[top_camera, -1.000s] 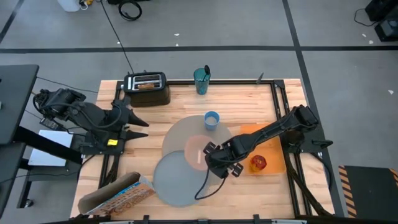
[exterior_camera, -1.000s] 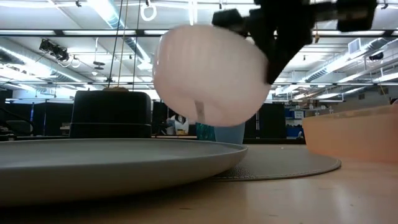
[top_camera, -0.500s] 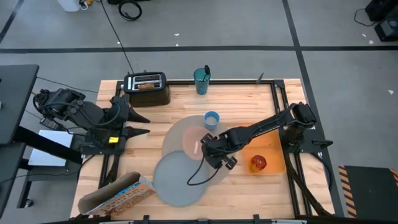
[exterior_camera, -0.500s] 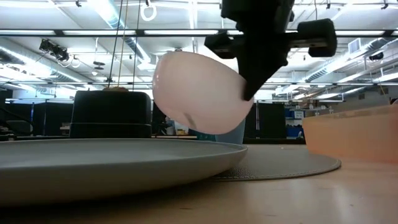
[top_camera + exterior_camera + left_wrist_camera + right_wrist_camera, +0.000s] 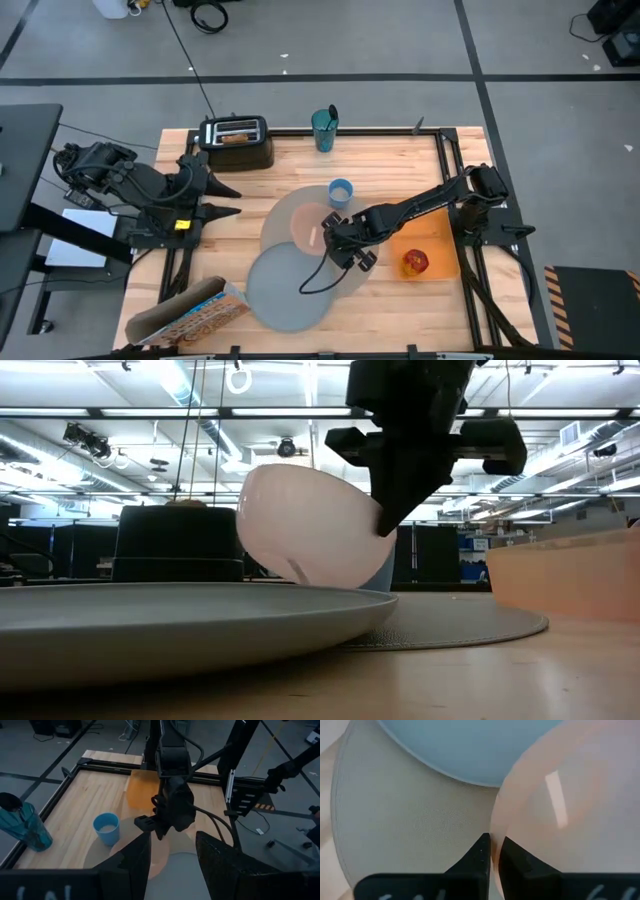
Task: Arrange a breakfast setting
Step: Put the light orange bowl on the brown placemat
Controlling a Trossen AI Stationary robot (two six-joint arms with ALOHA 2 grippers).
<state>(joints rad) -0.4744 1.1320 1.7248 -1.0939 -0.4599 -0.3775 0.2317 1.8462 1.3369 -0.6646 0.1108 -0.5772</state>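
The translucent pink bowl (image 5: 314,228) hangs tilted over the round grey-beige placemat (image 5: 285,215), held by my right gripper (image 5: 334,240), which is shut on it. In the low view the bowl (image 5: 310,525) is low behind the grey plate (image 5: 180,615). The plate (image 5: 285,292) lies partly on the placemat's near edge. The light-blue cup (image 5: 341,193) stands at the placemat's far right edge. The red apple (image 5: 416,262) lies in the orange tray (image 5: 435,235). My left gripper (image 5: 226,198) is open and empty at the table's left. My right gripper pinches the bowl's rim (image 5: 495,827) on the bowl's right side, one finger (image 5: 481,851) outside the wall and the other inside. The fingers come from the table's right, slanting down. The bowl is tilted; the plate hides whether its lower edge (image 5: 300,578) touches the placemat.
A black toaster (image 5: 236,142) with a toast slice stands at the far left. A teal glass (image 5: 324,130) holding a utensil is at the far edge. A cereal box (image 5: 190,312) lies at the near left corner. A cable trails from the right arm across the plate.
My right gripper has carried the bowl toward the table's far edge, from over the plate's edge to over the placemat, and has gone down. The bowl has tipped further and now sits lower.
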